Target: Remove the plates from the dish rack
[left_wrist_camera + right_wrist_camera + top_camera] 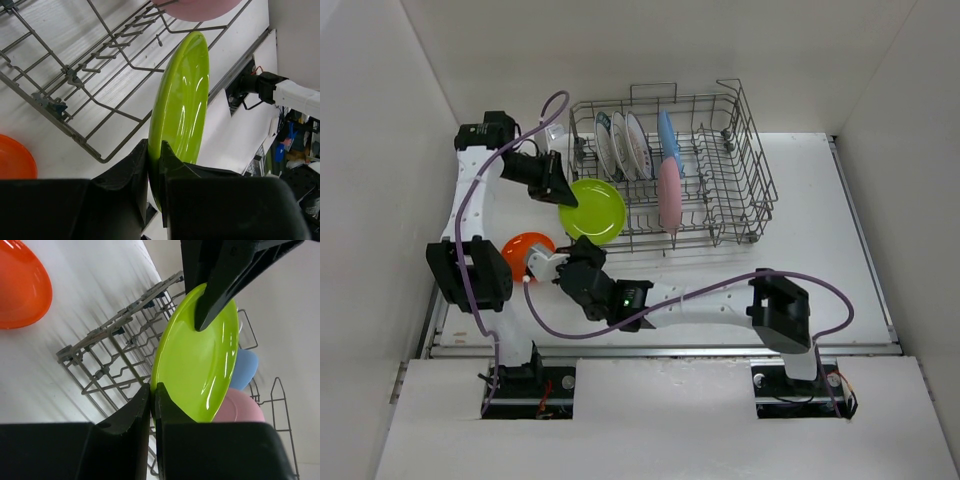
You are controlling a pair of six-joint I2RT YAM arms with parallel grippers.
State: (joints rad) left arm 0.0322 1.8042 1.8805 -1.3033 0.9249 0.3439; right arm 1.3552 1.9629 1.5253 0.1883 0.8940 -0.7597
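Midway through the job, the left jaws are clamped tight on the rim of the lime-green plate (182, 100), holding it nearly flat in the air at the near left corner of the dish rack (745, 150). The right jaws, reaching across on the right arm (700, 300), are drawn to a thin slit right at that plate's lower rim. That they grip it can be told from the wrist view. Beside them the orange plate (523, 250) lies flat on the table (820, 230), outside the rack and by all appearances already unloaded. Five plates stand between the tines and are yet to come out: three white plates (620, 145) at the back left, then the blue plate (666, 135) and the pink plate (668, 190) in the middle row. By this count one plate is down, one is in hand, and most of the work lies ahead.
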